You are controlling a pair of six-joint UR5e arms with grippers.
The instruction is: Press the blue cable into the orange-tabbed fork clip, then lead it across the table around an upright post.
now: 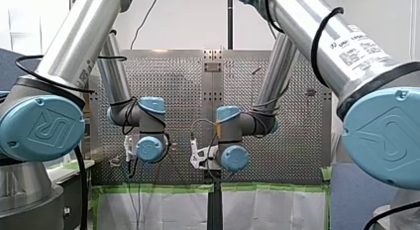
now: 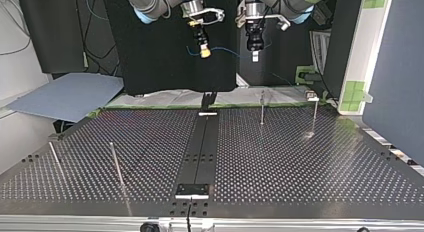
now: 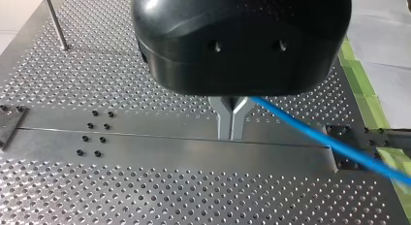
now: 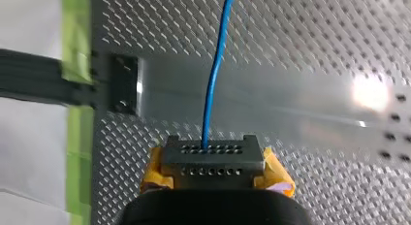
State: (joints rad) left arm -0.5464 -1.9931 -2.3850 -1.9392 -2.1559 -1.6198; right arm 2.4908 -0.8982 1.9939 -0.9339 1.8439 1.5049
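Both grippers hang high above the perforated table [image 2: 300,157] in the top view. My right gripper [image 2: 204,53], with yellow pads, is at the left and my left gripper [image 2: 255,56] at the right. The blue cable [image 2: 227,51] sags between them. My left gripper [image 3: 232,134] shows its metal fingers shut in the left wrist view, with the blue cable [image 3: 334,145] running off sideways from between them. In the right wrist view my right gripper [image 4: 209,159] is shut on a dark block with holes, from which the blue cable [image 4: 215,70] runs straight ahead. I see no orange-tabbed clip.
Thin upright posts stand on the table: two at the top view's far right [image 2: 262,107] [image 2: 315,116] and two at its near left [image 2: 116,164] [image 2: 54,159]. A smooth metal strip [image 2: 202,147] runs down the middle. Green tape [image 3: 361,77] edges the table.
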